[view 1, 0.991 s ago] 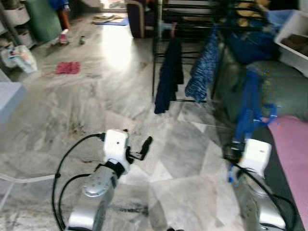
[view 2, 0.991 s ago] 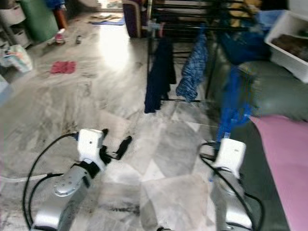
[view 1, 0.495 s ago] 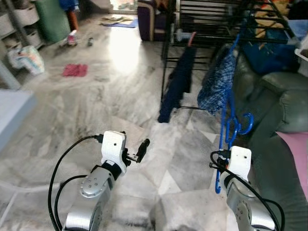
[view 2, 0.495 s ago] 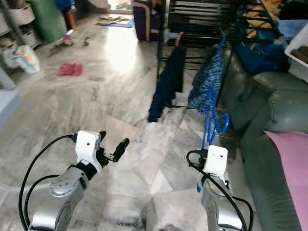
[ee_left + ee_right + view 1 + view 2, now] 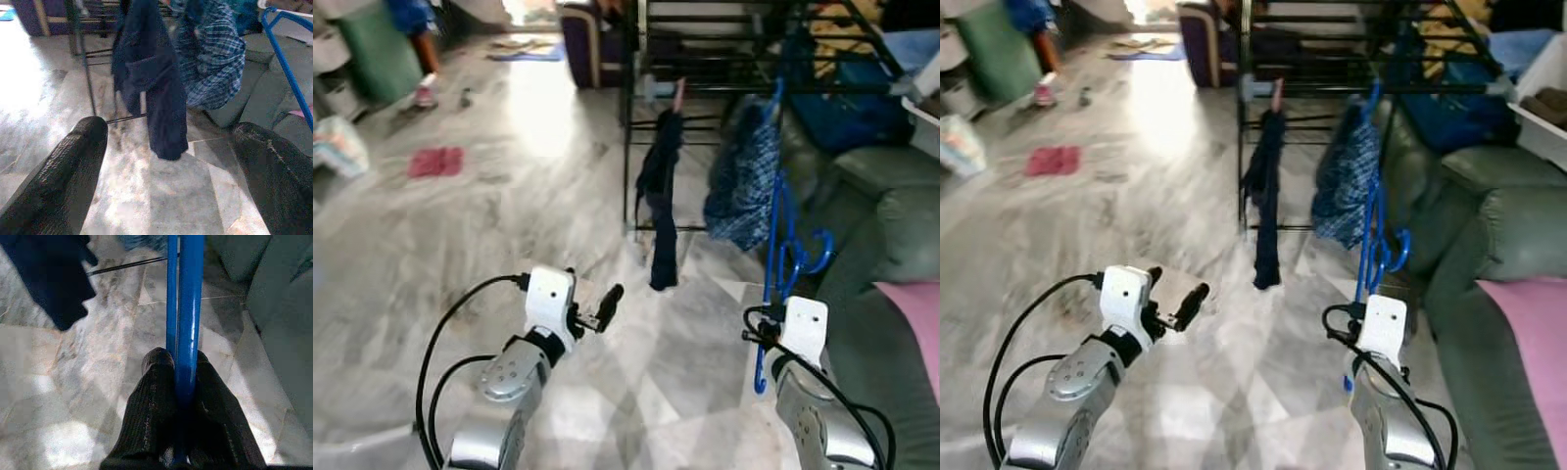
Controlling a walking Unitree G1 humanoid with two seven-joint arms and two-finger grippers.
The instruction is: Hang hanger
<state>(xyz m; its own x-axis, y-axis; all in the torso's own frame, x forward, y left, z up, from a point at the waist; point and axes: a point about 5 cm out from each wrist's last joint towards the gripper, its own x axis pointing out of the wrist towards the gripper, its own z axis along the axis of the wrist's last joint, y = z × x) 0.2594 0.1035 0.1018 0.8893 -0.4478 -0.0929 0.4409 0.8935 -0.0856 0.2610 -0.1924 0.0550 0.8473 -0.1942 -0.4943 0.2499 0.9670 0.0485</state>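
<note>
A blue plastic hanger (image 5: 780, 250) stands upright in front of my right arm, its hook curling to the right. My right gripper (image 5: 178, 367) is shut on the blue hanger (image 5: 184, 308). A black drying rack (image 5: 724, 59) stands ahead, with a dark navy garment (image 5: 660, 211) and a blue checked garment (image 5: 742, 181) hanging from it. My left gripper (image 5: 166, 147) is open with nothing between its fingers, held low over the marble floor left of the rack, and looks toward the navy garment (image 5: 151, 73).
A dark green sofa (image 5: 891, 235) with a pink cloth (image 5: 918, 323) lies to the right. A white basket (image 5: 1542, 88) sits above it. A red cloth (image 5: 435, 162) lies on the floor far left, near bags and shelves. Open marble floor (image 5: 489, 225) stretches ahead on the left.
The whole view has shifted, so the camera moved; the rack and its garments now appear closer and more central. My right gripper keeps its hold on the hanger, and the left stays open.
</note>
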